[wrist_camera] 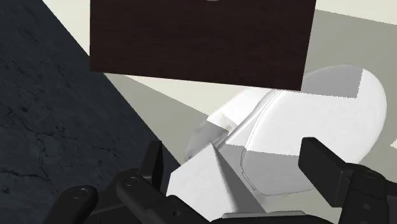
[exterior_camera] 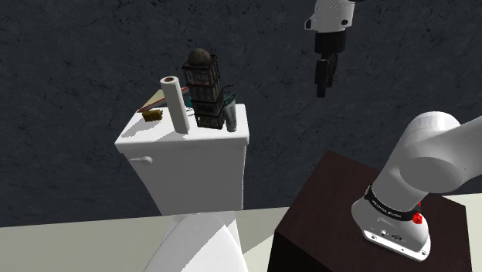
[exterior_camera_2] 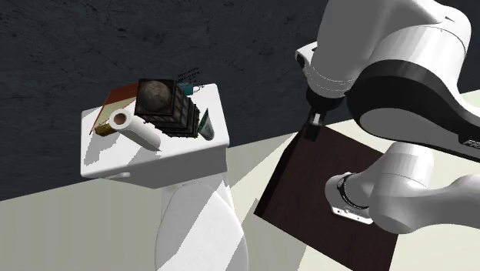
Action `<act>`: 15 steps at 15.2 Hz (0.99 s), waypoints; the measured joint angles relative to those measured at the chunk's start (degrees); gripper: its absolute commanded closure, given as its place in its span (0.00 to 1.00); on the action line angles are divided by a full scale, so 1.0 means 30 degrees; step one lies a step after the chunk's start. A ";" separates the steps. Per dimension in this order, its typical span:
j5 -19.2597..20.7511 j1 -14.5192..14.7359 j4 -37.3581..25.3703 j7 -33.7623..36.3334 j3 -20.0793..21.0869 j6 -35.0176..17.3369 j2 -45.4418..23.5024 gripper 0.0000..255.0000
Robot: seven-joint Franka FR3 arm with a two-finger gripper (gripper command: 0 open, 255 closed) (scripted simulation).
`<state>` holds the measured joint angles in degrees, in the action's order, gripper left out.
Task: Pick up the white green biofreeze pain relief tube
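The white and green tube (exterior_camera: pixel 230 114) stands upright at the edge of the toilet tank lid (exterior_camera: pixel 154 139) nearest the arm, beside a dark tower-shaped object (exterior_camera: pixel 204 89). From the second exterior view the tube (exterior_camera_2: pixel 206 125) shows its green end at the lid's (exterior_camera_2: pixel 108 158) right edge. My gripper (exterior_camera: pixel 323 82) hangs high in the air, off to the right of the tank and above the tube's level, well apart from it. In the wrist view the gripper (wrist_camera: pixel 236 167) is open with nothing between its fingers (wrist_camera: pixel 154 164).
An upright paper roll (exterior_camera: pixel 176 103), a small brown item (exterior_camera: pixel 152 115) and a flat book (exterior_camera_2: pixel 117 100) share the lid. The toilet bowl (wrist_camera: pixel 305 121) lies below the gripper. The dark brown stand (exterior_camera: pixel 340 201) is at the right, with a dark wall behind.
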<state>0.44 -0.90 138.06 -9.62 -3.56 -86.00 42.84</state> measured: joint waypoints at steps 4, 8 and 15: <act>0.0387 0.0560 -0.0912 -0.1664 -0.0384 -0.0774 -0.1604 0.00; 0.0996 0.1488 -0.2811 -0.4974 -0.1069 -0.1884 -0.4425 0.00; 0.1291 0.2997 -0.6681 -1.0605 -0.1596 -0.3520 -0.9445 0.00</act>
<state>4.31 8.09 118.01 -41.44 -8.35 -96.56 14.50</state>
